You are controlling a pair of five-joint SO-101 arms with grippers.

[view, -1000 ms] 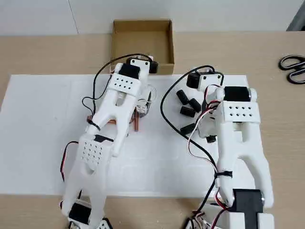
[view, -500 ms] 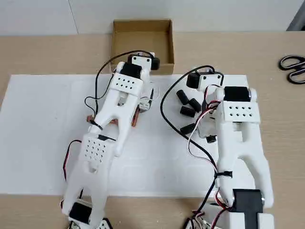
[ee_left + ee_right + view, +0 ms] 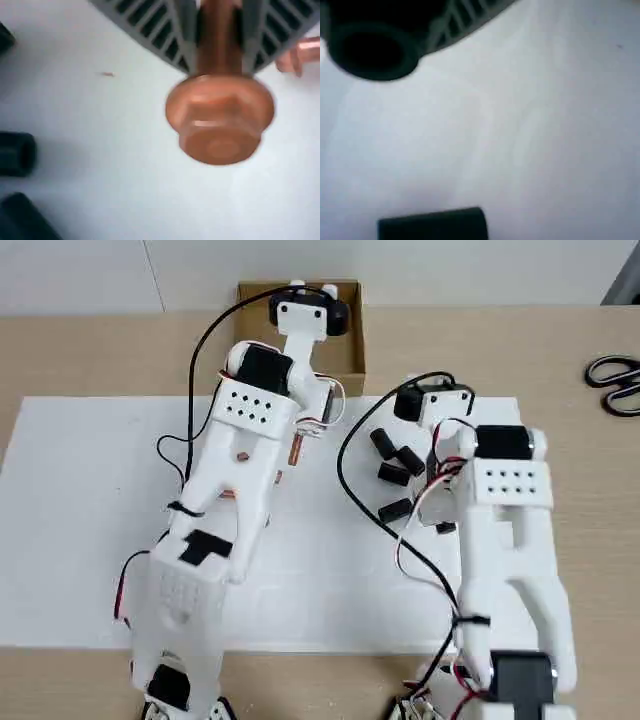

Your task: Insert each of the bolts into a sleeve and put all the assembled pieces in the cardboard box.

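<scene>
a tan wooden table (image 3: 100, 350) is seen from above, and most of its middle is covered by a white sheet (image 3: 80, 520) laid flat on it. at the far edge, just beyond the sheet, a cardboard box (image 3: 238, 335) is set on the bare wood, and a pair of scissors (image 3: 615, 380) is laid well apart near the right edge. on the sheet, black sleeves (image 3: 392, 474) are scattered close together right of centre, and a copper bolt (image 3: 228, 494) is partly shown left of them

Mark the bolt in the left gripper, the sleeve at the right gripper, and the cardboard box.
bolt (image 3: 219, 120), left wrist view, hex head.
sleeve (image 3: 372, 71), right wrist view, front rim.
cardboard box (image 3: 360, 345), high view, right wall.
</scene>
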